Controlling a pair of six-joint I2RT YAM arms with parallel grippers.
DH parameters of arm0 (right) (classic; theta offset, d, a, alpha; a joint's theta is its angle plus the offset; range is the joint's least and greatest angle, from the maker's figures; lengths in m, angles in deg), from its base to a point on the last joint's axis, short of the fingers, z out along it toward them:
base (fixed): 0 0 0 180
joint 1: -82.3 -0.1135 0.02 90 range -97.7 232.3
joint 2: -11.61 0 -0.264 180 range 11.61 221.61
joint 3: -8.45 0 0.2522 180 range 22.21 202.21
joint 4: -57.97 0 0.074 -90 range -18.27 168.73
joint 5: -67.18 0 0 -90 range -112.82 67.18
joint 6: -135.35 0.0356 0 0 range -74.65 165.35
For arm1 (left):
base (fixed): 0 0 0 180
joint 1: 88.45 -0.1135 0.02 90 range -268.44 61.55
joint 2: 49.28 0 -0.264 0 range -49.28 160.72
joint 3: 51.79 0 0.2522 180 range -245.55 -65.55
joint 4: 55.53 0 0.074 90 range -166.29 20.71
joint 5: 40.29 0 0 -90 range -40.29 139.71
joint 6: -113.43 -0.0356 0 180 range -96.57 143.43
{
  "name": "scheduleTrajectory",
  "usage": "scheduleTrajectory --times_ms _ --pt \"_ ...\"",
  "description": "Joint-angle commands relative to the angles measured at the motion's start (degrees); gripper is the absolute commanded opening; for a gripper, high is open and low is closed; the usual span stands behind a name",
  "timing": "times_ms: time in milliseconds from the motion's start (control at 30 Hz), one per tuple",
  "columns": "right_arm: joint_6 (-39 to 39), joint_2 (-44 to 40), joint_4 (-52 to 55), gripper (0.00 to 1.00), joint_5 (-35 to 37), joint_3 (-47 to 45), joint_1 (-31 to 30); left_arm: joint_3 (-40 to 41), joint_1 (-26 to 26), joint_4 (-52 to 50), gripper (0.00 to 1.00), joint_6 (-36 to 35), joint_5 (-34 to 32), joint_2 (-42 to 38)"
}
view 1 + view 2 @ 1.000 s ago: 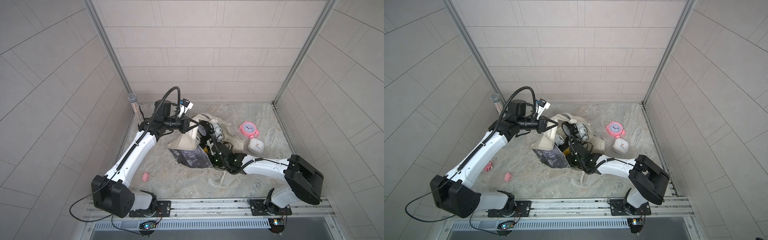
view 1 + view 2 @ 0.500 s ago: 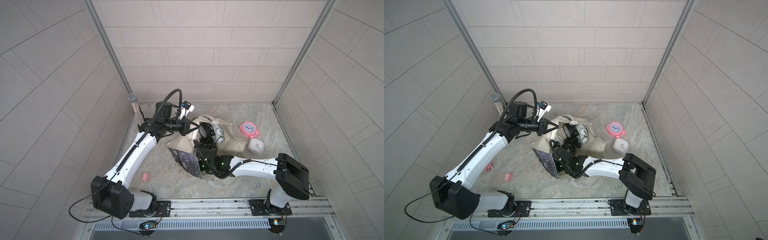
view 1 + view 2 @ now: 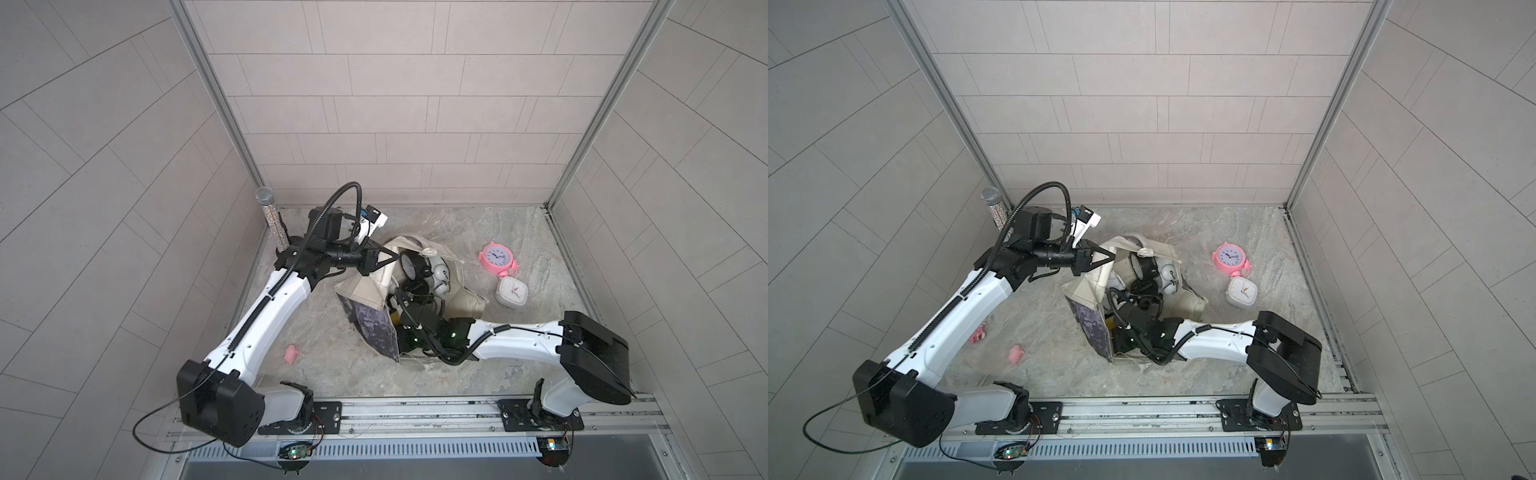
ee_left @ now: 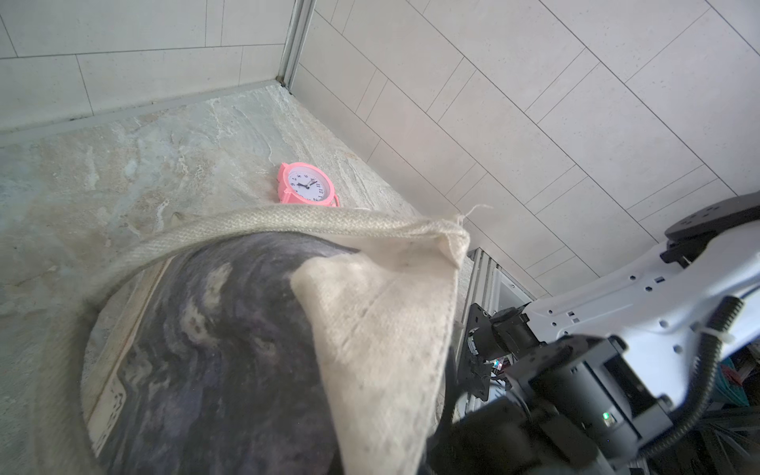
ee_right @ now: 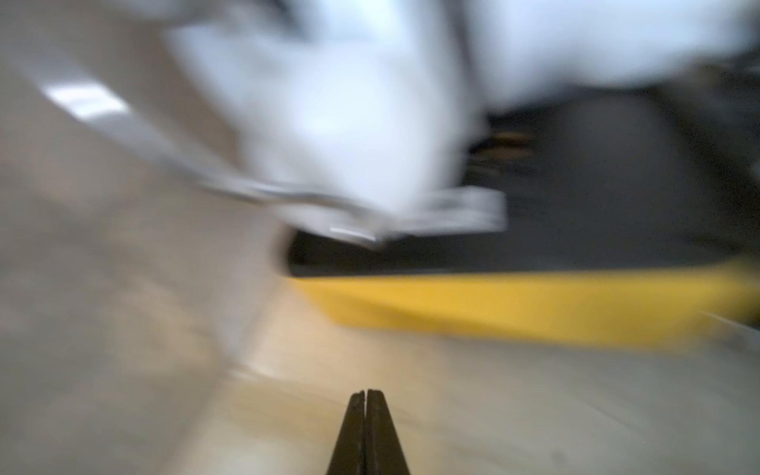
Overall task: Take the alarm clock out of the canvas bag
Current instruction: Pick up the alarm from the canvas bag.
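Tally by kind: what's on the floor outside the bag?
Alarm clocks: 2 (pink alarm clock, white alarm clock)
Small pink pieces: 2
Microphone: 1
Total: 5

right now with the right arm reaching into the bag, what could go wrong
The right gripper is shut and empty inside the canvas bag, so it may only shove the yellow-and-black object. The left gripper pinches just the bag's rim; a tug could pull it free.
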Motion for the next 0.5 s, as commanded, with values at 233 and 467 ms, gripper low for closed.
scheduleTrajectory --times_ms 233,467 --pt "1.68 -8.27 4.17 0.20 18.27 -5.52 6.51 2.12 0.41 2.42 0.00 -1.52 1.58 -3.07" --pt "3.11 -5.56 0.09 0.23 16.01 -6.69 12.06 2.80 1.04 2.60 0.00 -1.60 1.43 -3.25"
